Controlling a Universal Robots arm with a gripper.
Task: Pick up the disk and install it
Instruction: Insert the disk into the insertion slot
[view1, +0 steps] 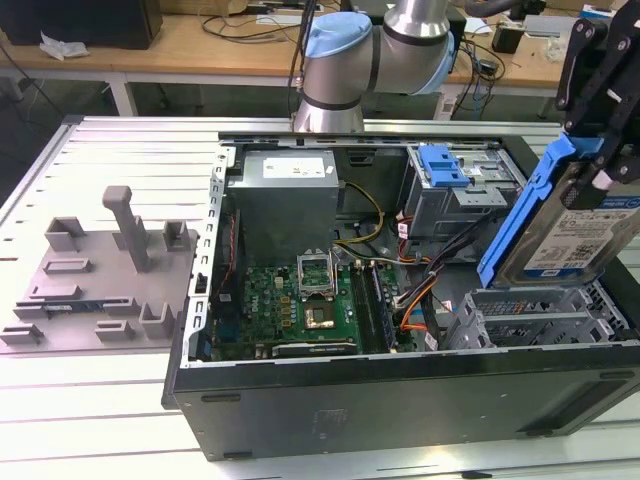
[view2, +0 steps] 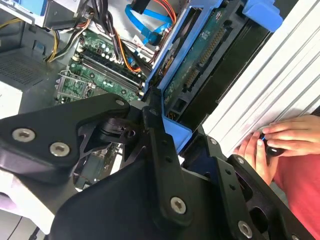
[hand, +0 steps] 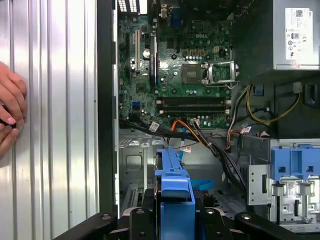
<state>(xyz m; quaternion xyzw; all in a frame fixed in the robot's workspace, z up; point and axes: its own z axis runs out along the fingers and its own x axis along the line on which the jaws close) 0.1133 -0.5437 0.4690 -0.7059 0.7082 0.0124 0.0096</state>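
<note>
In the exterior view the disk (view1: 580, 235), a silver drive with a white-and-blue label and a blue rail round its edges, hangs tilted at the right. It is just above the metal drive cage (view1: 540, 315) in the open computer case. My black gripper (view1: 592, 165) is shut on its upper end. The second wrist view shows the disk (view2: 200, 62) from its green circuit-board side, edge-on between the gripper (view2: 167, 127) links. In the first wrist view the disk's blue rail (hand: 174, 192) sticks out from the gripper (hand: 175, 220) over the cage area of the case.
Inside the case lie the motherboard (view1: 300, 300), the grey power supply (view1: 285, 195), bundled cables (view1: 430, 270) and a blue-latched bay (view1: 440, 165). A grey fixture plate (view1: 100, 270) sits at the exterior view's left. A person's hands (view2: 285, 142) (hand: 10, 110) rest on the ribbed table beside the case.
</note>
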